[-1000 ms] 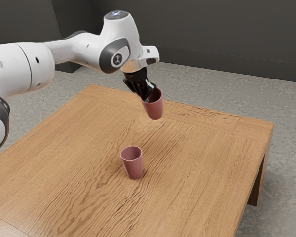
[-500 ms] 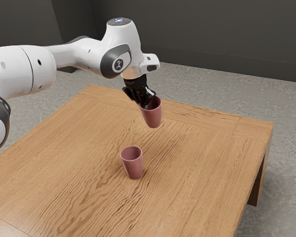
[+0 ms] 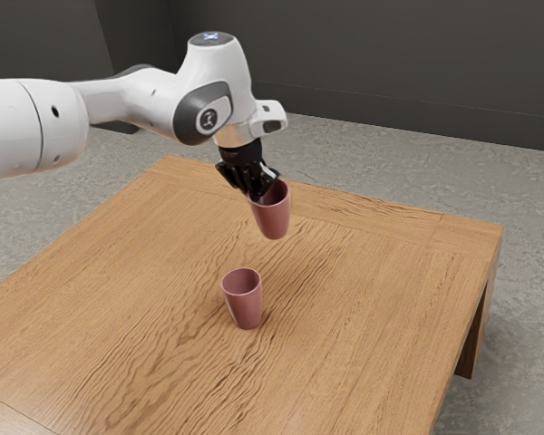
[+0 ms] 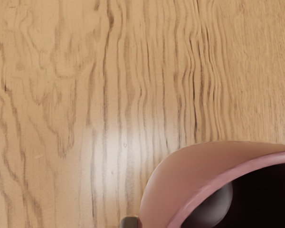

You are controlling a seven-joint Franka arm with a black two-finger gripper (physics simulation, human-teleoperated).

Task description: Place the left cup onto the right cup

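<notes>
- Exterior view: held cup [image 3: 273, 217] dusty pink, plain and handleless, tapered, wider at the rim than at the base; same colour and shape as the standing cup [image 3: 243, 299].
- Hangs in the air, clear of the wooden table [image 3: 390, 299], above the standing cup and slightly toward the exterior view's right of it, well apart from it.
- Tilted rather than upright: long axis leaning off vertical, mouth uppermost and leaning slightly toward the exterior view's left, base lowest and angled a little to the right.
- Black gripper [image 3: 259, 188] at the held cup's rim, jaws narrow and pinched on the cup wall, on the rim side nearer the white arm [image 3: 118, 100], which reaches in from the exterior view's left, higher than the standing cup.
- Standing cup upright on the table, mouth up, long axis vertical, standing free.
- Wrist view: held cup's [image 4: 194, 180] smooth pink outer wall and curved rim just under the hand, with a dark hollow inside the rim.
- Wood-grain table [image 4: 85, 95] lying beyond the held cup, pale brown with darker wavy streaks.
</notes>
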